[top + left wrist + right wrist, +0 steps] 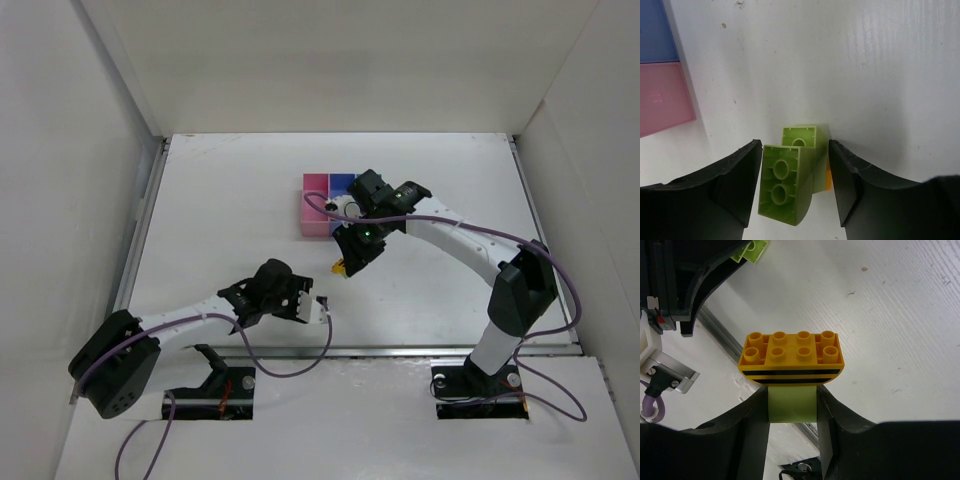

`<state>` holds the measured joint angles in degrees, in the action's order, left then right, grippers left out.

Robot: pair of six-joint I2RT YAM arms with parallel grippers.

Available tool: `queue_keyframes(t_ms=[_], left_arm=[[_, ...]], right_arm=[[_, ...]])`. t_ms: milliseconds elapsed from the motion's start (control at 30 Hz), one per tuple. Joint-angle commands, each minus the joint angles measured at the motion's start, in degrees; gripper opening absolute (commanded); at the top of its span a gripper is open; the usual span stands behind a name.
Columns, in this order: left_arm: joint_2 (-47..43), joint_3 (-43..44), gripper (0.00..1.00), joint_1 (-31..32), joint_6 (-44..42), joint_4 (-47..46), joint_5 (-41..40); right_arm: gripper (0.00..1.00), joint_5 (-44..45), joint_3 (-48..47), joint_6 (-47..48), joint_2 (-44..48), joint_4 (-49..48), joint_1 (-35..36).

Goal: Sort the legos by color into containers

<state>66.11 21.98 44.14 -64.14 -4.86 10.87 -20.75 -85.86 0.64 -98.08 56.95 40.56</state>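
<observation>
White table [230, 200] stretched ahead of me between pale walls [60, 150]. The containers sat toward its far side, the pink bin [316, 192] and the blue bin [343, 182] showing, while my right arm [470, 235] covered whatever lay beyond them. Trouble, as I judged it, lay mostly with my right gripper [792, 399]. It carried two colours as one piece, so dropping the lot into any single bin would have missorted one of them. The yellow-orange brick [792, 356] also sat on its partner only by the studs, and a knock against a bin wall might have snapped it off and sent it across the table. My two grippers were close together near the middle, so a careless swing could have bumped them. On the left, the lime clump [787, 187] could have tipped or skidded if a jaw brushed it. As for the jaws, the right pair was clamped on a lime brick [791, 412] topped by the striped yellow-orange one, held on the near side of the bins. My left gripper [795, 146] stood parted around the lime clump, with a clear gap on one side and the other jaw almost against it. I could not tell whether that clump rested on the table or hung there.
</observation>
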Motion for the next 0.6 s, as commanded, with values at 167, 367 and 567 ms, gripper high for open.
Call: queue_keyframes(t_ms=[167,367,567], left_arm=[[-0.9,0.8,0.72,-0.1,0.2,8.4,-0.2],[-2.7,2.7,1.0,-0.1,2.1,10.2,-0.8],[-11.0,6.8,1.0,-0.1,0.5,6.5,-2.1]], right_arm=[[0.0,0.5,0.6,-0.7,2.0,-2.3,-0.1],[0.0,0.5,0.0,-0.7,2.0,-2.3,-0.1],[0.0,-4.6,-1.1,-0.2,0.4,-2.3,-1.4]])
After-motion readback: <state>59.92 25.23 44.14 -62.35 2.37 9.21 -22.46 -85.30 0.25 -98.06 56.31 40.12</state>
